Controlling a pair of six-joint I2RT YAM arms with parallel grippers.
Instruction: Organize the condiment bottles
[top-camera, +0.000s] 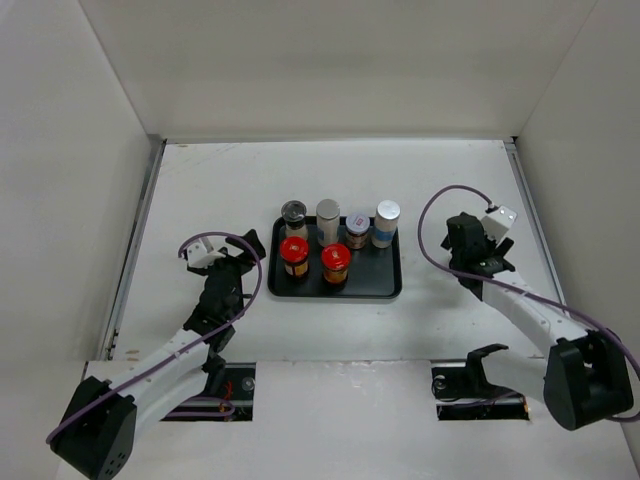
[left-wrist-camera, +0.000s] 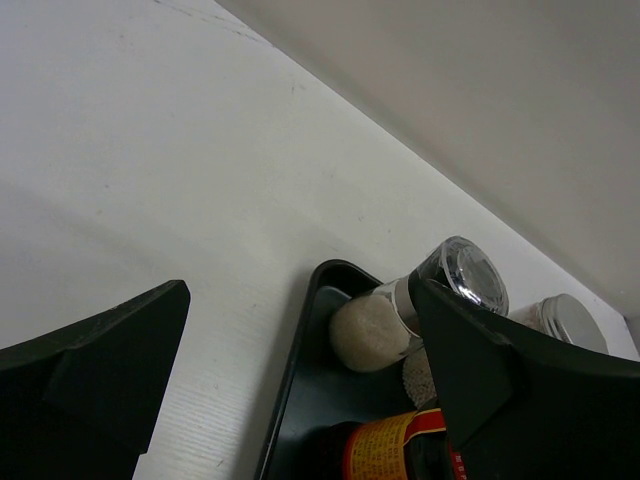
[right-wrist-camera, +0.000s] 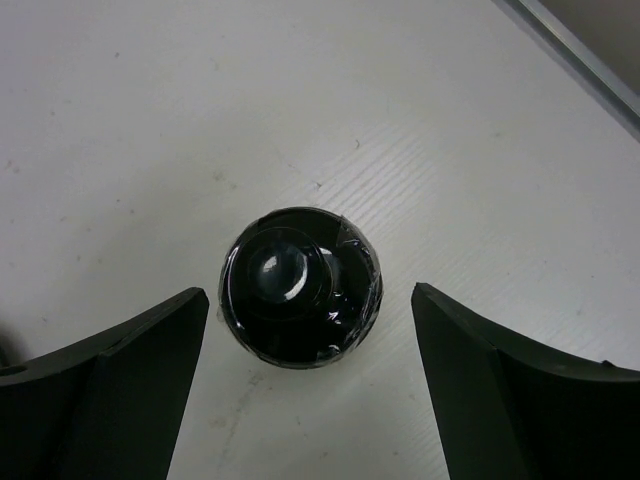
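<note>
Condiment bottles: the black-capped bottle stands upright on the table directly below the right pincer, between its fingers, which are spread apart and clear of the cap; the other six stand in the black tray, well off to that pincer's left; back row: clear-topped shaker, white cylinder, brown jar, silver-capped shaker; front row: left red-lidded jar, right red-lidded jar; the left pincer is spread apart and empty, with the tray just to its right.
</note>
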